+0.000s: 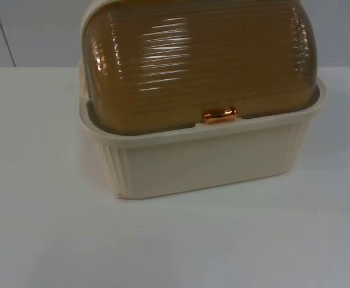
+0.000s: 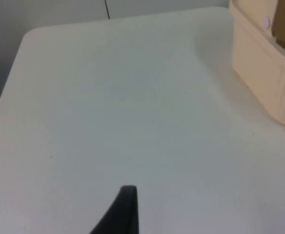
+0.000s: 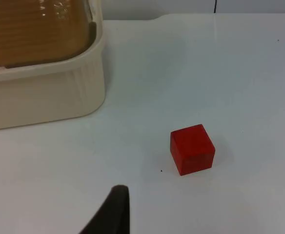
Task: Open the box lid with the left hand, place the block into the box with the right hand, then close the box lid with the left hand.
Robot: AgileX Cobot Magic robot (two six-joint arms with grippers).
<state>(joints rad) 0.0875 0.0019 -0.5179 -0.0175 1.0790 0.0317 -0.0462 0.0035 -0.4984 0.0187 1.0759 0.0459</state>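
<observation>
While the amber lid [image 1: 199, 60] sits shut on the cream box [image 1: 205, 159], we can't tell either gripper's state. Red block [image 3: 192, 148] lies on the table [image 1: 175, 240], near the box. Risk, imo: left slipping off the small copper handle [image 1: 220, 114] bc it's glossy.

The left arm's black two-finger gripper [image 2: 124, 210] hung above the white table top; the right arm's black two-finger gripper [image 3: 114, 209] did likewise.

top view close, all share box [image 1: 199, 150]
</observation>
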